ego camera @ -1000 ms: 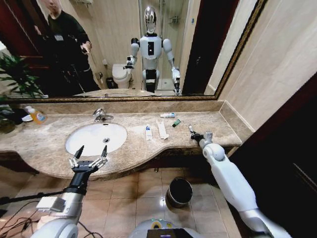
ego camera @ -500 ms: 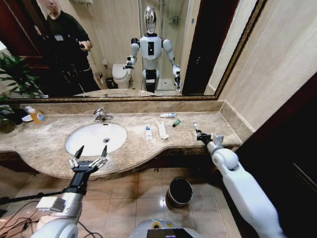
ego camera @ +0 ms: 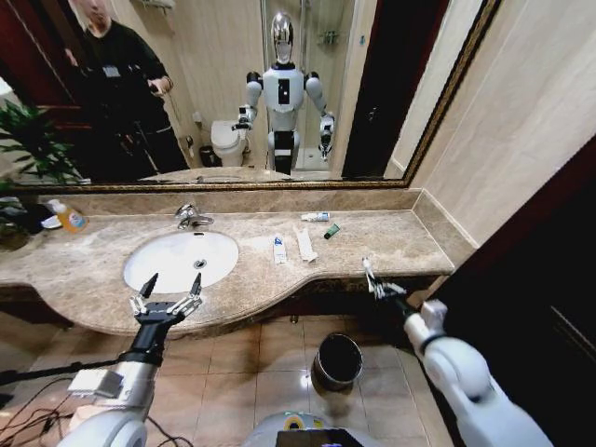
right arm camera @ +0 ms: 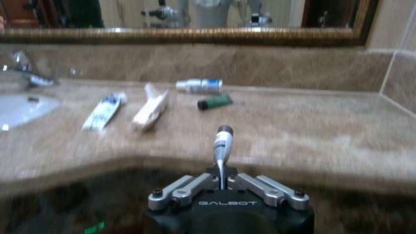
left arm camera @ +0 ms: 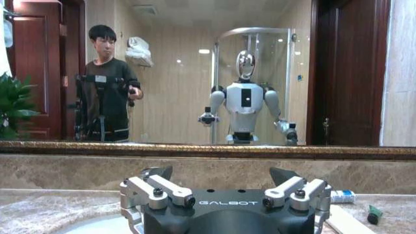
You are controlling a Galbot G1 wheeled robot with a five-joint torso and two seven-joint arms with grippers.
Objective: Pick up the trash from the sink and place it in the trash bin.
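Right end effector: my right end effector (ego camera: 371, 279) hangs off the front edge of the table (ego camera: 391, 244), fingers pinched together on a small white tube (right arm camera: 222, 142) with a dark cap that stands up from the fingertips.
Left end effector: my left end effector (ego camera: 168, 296) hovers at the near rim of the sink (ego camera: 177, 259), fingers spread wide, nothing between them.
Trash bin: the trash bin (ego camera: 338, 360) stands on the tiled floor, below my right end effector and toward my left one.
Trash on the table: beyond my right end effector lie a white tube with blue marks (right arm camera: 104, 111) and a long flat wrapper (right arm camera: 149, 109) side by side, and farther back a short white-and-blue tube (right arm camera: 200, 86) just beside a small dark-green piece (right arm camera: 215, 102); all rest on the table between the sink and my right end effector.
Faucet: the chrome faucet (ego camera: 191, 217) stands behind the sink, straight beyond my left end effector.
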